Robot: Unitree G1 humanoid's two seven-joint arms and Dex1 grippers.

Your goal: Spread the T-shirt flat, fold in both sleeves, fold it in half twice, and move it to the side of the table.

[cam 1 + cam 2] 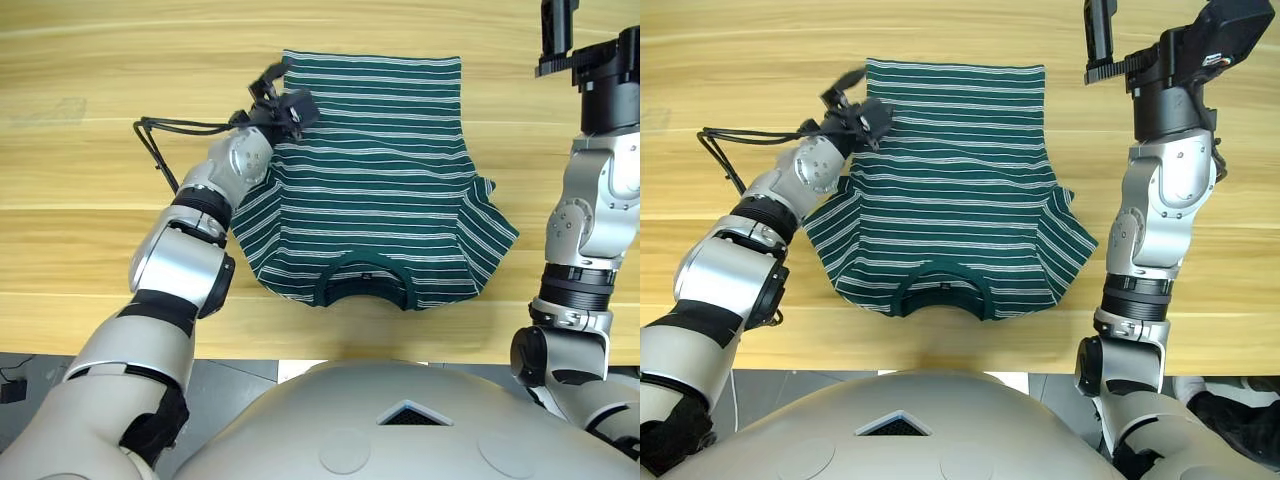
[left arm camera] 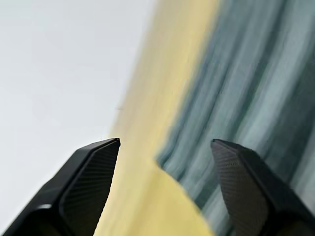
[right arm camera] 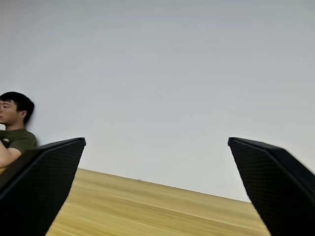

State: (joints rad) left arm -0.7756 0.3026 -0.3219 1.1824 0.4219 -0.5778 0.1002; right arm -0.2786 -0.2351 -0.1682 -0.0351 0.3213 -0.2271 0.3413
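My left arm [image 1: 190, 250] lies extended forward and low, elbow bent outward. My left pincer [image 2: 165, 142] has its two fingers spread apart, gripping nothing. My right arm [image 1: 1160, 200] stands with the forearm upright and holds my right pincer [image 3: 156, 141] high, its fingers wide apart and empty.

Dark green white-striped soft cloth T-shirt [image 1: 380, 170]. Pale wooden bench [image 1: 100, 230]: smooth, faint shine. Black left gripper [image 2: 165, 141]: matt, finely bumpy plastic.

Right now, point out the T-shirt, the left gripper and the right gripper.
T-shirt [image 1: 380, 170], left eye view, mid-chest stripes.
left gripper [image 2: 165, 141], left wrist view, between open jaws.
right gripper [image 3: 157, 140], right wrist view, between open jaws.
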